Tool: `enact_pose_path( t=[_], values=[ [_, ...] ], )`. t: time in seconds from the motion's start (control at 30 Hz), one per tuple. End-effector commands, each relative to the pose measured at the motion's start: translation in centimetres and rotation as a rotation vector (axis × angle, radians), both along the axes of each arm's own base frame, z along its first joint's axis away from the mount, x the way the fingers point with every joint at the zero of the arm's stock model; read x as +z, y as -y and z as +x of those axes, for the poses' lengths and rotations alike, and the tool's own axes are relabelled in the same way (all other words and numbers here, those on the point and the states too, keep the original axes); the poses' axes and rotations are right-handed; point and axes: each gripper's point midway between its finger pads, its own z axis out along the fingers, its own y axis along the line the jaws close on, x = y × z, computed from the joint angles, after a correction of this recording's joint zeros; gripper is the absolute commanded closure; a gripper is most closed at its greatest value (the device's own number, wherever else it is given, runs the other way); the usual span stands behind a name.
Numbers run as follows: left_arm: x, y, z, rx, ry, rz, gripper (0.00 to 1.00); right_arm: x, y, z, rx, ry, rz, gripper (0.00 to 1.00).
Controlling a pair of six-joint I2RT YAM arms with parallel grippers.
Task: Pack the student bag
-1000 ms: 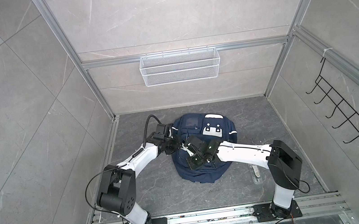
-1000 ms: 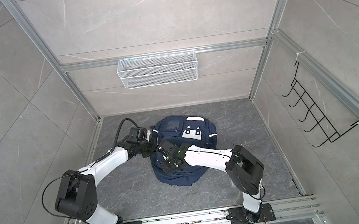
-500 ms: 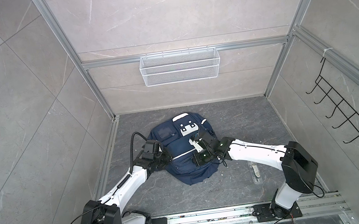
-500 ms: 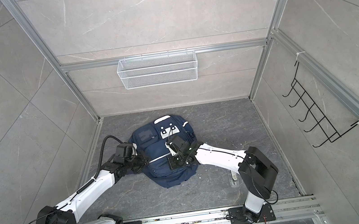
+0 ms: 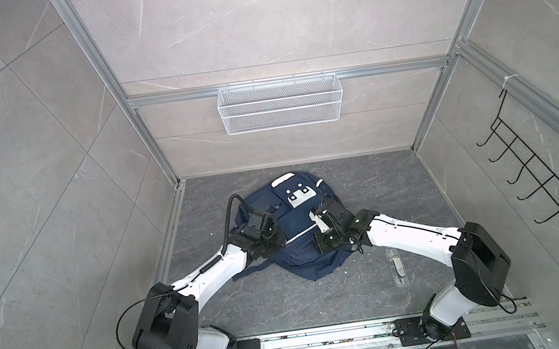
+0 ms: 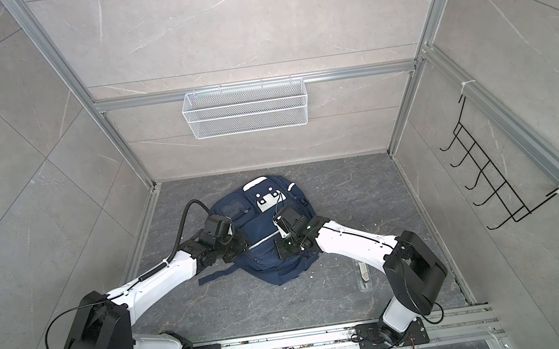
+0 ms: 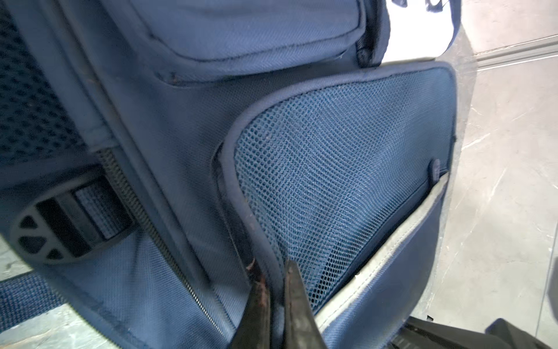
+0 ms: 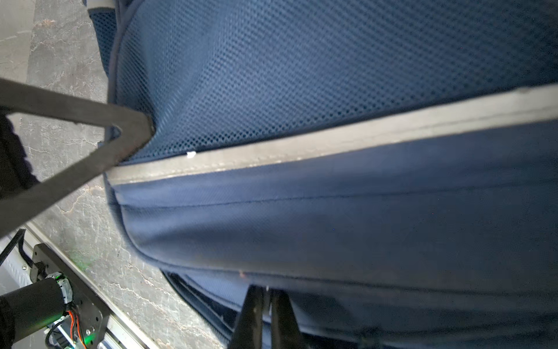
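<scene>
The student bag (image 5: 295, 219) (image 6: 259, 227), navy with white patches at its far end, lies flat on the dark floor in both top views. My left gripper (image 5: 273, 238) (image 6: 236, 245) sits at its left side. In the left wrist view this gripper (image 7: 271, 266) is shut on the piped edge of the bag's mesh side pocket (image 7: 332, 169). My right gripper (image 5: 318, 243) (image 6: 280, 250) is at the bag's right side, by the silver stripe (image 8: 332, 142). In the right wrist view it (image 8: 267, 290) is shut on a seam fold of the bag's fabric.
A white wire basket (image 5: 279, 104) hangs on the back wall and a black hook rack (image 5: 542, 177) on the right wall. A clear flat item (image 5: 397, 266) lies on the floor right of the bag. A loose bag strap (image 5: 250, 272) trails near the left arm.
The bag has slid to the left and turned, its white patches now nearer the middle. Both grippers stayed shut on it while both arms changed pose.
</scene>
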Motion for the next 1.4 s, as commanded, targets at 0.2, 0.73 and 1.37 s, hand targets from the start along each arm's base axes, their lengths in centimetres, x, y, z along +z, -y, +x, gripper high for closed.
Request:
enact_pose_path(
  t=[0.2,0.73,1.37],
  values=[
    [1.3,2.1,0.4,-0.044,0.034,-0.072,1.00,-0.3,-1.7,-1.8,0.027,-0.015,0.048,1.00],
    [1.6,-0.4,0.3,-0.056,0.051,0.066,0.59,1.3,-5.2,-2.4,0.085,0.032,0.049,1.00],
    [0.5,-1.5,4.2,-0.082,0.025,0.042,0.54,3.0,0.3,-2.1,0.012,0.069,0.015,1.00]
  ],
)
